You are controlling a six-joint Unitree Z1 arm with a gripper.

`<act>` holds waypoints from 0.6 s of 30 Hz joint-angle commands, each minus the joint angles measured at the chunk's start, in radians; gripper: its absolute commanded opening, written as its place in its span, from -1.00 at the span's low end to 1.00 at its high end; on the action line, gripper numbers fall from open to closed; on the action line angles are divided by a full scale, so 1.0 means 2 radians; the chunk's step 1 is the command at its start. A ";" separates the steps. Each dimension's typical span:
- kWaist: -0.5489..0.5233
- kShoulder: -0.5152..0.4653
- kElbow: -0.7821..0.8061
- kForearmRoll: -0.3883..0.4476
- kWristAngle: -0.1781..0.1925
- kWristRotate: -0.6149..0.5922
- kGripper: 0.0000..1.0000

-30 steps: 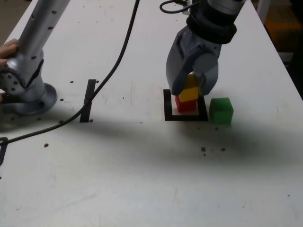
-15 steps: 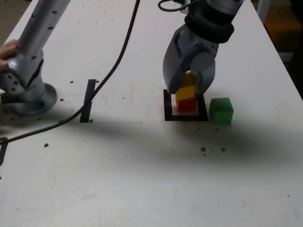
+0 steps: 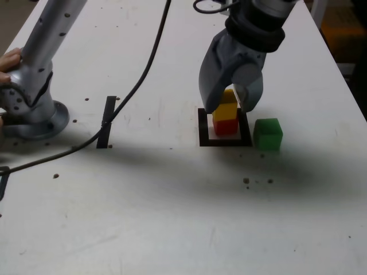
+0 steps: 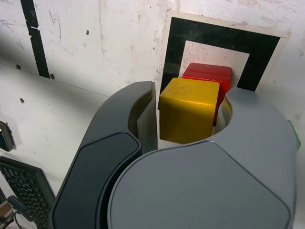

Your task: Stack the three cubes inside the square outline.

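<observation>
Found the gripper (image 3: 229,107) pointing down over the square outline (image 3: 203,129), jaws slightly parted and straddling the yellow cube (image 3: 226,110). In the wrist view, noted a thin gap between one jaw pad and that cube's (image 4: 188,112) side face; on the other side, too close to the jaw to tell contact. Logged the gripper (image 4: 190,102) as loosely open, not clamped. Recorded the yellow cube sitting flat on the red cube (image 3: 225,126), top face level, edges roughly in line with the red cube's (image 4: 209,74) and with the sides of the outline (image 4: 214,36). Took the two-cube stack as upright, long axis vertical, standing on the white centre inside the black frame, towards its near side in the exterior view. Located the green cube (image 3: 268,134) on the table (image 3: 172,217) just outside the frame, on the exterior view's right, upright, one face towards the camera, apart from the stack; in the wrist view only a green sliver (image 4: 296,138) past the jaw. Further out, marked a thin black strip mark (image 3: 106,121) at the exterior view's left, also seen from the wrist (image 4: 35,43), with a black cable (image 3: 137,80) passing beside it, then the arm base (image 3: 34,114) and a person's hand (image 3: 10,60) at the left edge. Spotted small dark specks scattered over the tabletop.
</observation>
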 commanded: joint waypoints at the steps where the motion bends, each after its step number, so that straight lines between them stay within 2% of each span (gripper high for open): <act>1: 0.001 0.000 -0.002 0.002 0.001 -0.001 0.16; 4: 0.001 0.001 -0.003 0.003 0.003 -0.003 0.19; 8: 0.001 -0.005 -0.010 0.015 0.017 -0.013 0.21; 18: -0.002 -0.045 -0.011 0.044 0.038 -0.033 0.24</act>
